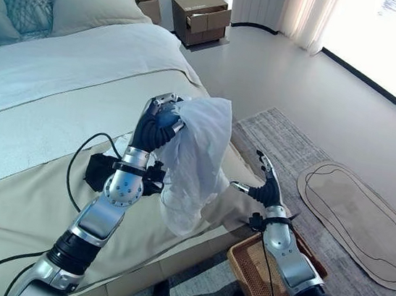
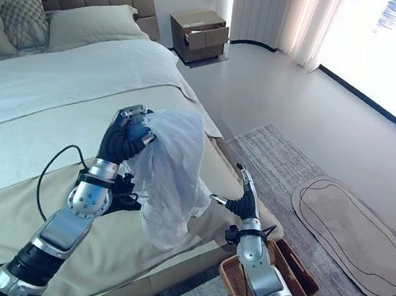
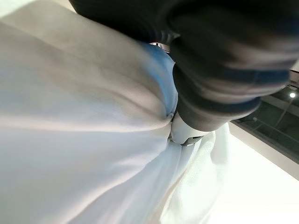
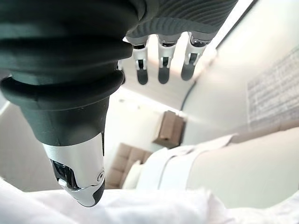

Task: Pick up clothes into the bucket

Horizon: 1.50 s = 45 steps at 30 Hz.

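My left hand (image 1: 159,122) is raised over the bed's edge, its fingers curled round the top of a white garment (image 1: 197,164) that hangs down from it. The same cloth (image 3: 93,154) lies right against the hand in the left wrist view. A brown wicker basket (image 1: 255,269) stands on the floor beside the bed, below and to the right of the hanging garment. My right hand (image 1: 266,185) hovers above the basket with straight fingers (image 4: 162,65), just right of the cloth and holding nothing. A dark garment (image 1: 100,170) lies on the bed behind my left forearm.
The bed (image 1: 52,92) with beige cover and pillows (image 1: 27,1) takes up the left. A grey rug (image 1: 292,153) and an oval mat (image 1: 360,220) lie on the floor to the right. A brown nightstand (image 1: 200,18) stands at the back, curtains (image 1: 303,12) beyond it.
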{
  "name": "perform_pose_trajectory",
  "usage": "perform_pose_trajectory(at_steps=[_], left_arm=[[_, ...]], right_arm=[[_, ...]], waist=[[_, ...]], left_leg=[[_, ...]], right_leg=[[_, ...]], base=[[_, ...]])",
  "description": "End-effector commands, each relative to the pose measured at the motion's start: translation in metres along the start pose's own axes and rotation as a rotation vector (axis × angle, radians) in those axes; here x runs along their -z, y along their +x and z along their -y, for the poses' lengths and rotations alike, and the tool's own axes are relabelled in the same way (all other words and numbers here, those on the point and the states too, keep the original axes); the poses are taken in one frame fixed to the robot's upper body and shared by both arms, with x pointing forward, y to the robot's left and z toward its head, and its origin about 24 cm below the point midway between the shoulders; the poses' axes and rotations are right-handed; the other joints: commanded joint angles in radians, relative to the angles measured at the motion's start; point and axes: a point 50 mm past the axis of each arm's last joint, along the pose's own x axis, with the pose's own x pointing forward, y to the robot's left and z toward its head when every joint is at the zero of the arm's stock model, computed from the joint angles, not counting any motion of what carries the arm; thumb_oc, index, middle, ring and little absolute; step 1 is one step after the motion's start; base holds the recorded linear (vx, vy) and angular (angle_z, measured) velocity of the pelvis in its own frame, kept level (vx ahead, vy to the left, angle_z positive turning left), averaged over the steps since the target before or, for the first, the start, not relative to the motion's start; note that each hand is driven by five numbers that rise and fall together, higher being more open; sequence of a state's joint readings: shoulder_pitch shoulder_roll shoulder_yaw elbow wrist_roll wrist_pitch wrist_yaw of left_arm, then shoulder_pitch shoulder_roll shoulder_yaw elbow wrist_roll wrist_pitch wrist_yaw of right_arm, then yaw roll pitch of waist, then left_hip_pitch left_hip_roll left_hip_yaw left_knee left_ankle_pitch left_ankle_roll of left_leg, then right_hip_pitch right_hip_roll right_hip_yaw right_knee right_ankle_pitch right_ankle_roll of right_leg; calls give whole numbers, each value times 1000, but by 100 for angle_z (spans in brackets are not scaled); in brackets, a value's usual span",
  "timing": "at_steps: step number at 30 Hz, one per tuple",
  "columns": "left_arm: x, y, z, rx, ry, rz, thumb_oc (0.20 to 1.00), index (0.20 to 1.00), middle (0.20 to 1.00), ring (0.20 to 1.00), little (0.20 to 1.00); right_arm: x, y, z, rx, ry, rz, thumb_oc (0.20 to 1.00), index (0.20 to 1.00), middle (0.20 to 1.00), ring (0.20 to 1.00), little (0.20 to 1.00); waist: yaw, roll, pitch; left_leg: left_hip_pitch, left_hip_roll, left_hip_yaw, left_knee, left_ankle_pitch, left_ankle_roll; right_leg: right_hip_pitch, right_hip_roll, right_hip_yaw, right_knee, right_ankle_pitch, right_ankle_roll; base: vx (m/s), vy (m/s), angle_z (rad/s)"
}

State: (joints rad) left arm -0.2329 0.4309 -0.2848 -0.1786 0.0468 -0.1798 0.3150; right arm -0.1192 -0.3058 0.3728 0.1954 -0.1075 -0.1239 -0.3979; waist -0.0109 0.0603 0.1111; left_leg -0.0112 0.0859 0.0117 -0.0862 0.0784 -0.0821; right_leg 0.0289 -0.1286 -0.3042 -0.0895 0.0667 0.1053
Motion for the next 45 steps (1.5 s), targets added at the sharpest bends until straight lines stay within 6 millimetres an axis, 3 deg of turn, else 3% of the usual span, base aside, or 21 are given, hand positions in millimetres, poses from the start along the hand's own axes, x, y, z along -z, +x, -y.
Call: perform_pose_trajectory(at_steps=[1,7,11,17,25,26,27,28,35,37,41,43,45], left_arm=[[-34,16,-16,-67,-19,192,200,200,200,200,200],[-43,18,-9,-7,-98,238,200,200,200,200,200],[-47,17,-1,99,-151,256,200,200,200,200,200],[-46,13,3,178,-232,241,200,200,200,200,200],[-55,14,15,272,-346,266,200,200,200,200,200],[-55,14,16,283,-348,267,200,200,200,200,200],[-55,14,17,283,-348,267,200,200,200,200,200],[-55,14,16,282,-343,264,200,200,200,200,200],[-43,11,7,233,-294,226,200,200,200,200,200],[-35,9,-1,191,-261,194,200,200,200,200,200],[-23,5,-10,132,-218,150,200,200,200,200,200],[-12,1,-21,69,-158,108,200,200,200,200,200],[-8,-1,-24,43,-159,89,200,200,200,200,200]], right_arm=[[-55,17,-14,-11,72,236,1000,1000,1000,1000,1000],[-74,22,-39,-235,122,300,1000,1000,1000,1000,1000],[-79,22,-56,-508,335,262,1000,1000,1000,1000,1000],[-68,25,-65,-582,411,176,1000,1000,1000,1000,1000],[-93,32,-85,-693,431,224,1000,1000,1000,1000,1000],[-98,31,-85,-710,442,246,573,573,573,573,573],[-98,31,-85,-710,442,246,573,573,573,573,573],[-96,31,-84,-708,451,242,200,200,200,200,200],[-67,25,-72,-652,437,155,200,200,200,200,200],[-48,22,-59,-594,392,107,200,200,200,200,200],[-29,19,-39,-506,350,62,200,200,200,200,200],[-11,14,-18,-408,338,14,200,200,200,200,200],[-6,12,-11,-373,334,4,200,200,200,200,200]], waist=[[-3,-77,-18],[10,-79,-14],[28,-86,-15],[42,-90,-18],[59,-92,-21],[60,-92,-22],[60,-92,-22],[60,-92,-22],[57,-91,-26],[51,-93,-26],[46,-94,-27],[39,-97,-27],[38,-98,-28]], left_leg=[[29,15,21,33,-62,8],[24,12,16,34,-59,7],[29,14,11,30,-65,1],[35,13,11,27,-66,-1],[36,11,12,26,-66,0],[36,10,10,26,-66,0],[36,10,10,26,-67,0],[36,10,8,26,-67,0],[40,10,4,24,-68,-1],[42,11,6,25,-69,-1],[46,11,9,23,-70,0],[48,13,11,24,-71,1],[48,13,12,24,-71,1]], right_leg=[[5,-84,73,12,22,70],[4,-84,70,11,22,68],[15,-83,61,9,13,68],[22,-84,57,7,13,69],[24,-83,57,6,14,69],[26,-84,53,6,12,68],[27,-84,53,6,12,68],[28,-85,52,6,12,68],[33,-86,45,6,11,69],[32,-85,46,6,11,70],[33,-83,49,6,10,71],[34,-82,50,6,9,72],[34,-82,51,6,10,72]], base=[[0,0,0],[0,0,0],[18,-10,2],[5,-3,1],[0,0,0],[0,0,0],[0,0,0],[0,0,0],[0,0,0],[0,0,0],[0,0,0],[0,0,0],[0,0,0]])
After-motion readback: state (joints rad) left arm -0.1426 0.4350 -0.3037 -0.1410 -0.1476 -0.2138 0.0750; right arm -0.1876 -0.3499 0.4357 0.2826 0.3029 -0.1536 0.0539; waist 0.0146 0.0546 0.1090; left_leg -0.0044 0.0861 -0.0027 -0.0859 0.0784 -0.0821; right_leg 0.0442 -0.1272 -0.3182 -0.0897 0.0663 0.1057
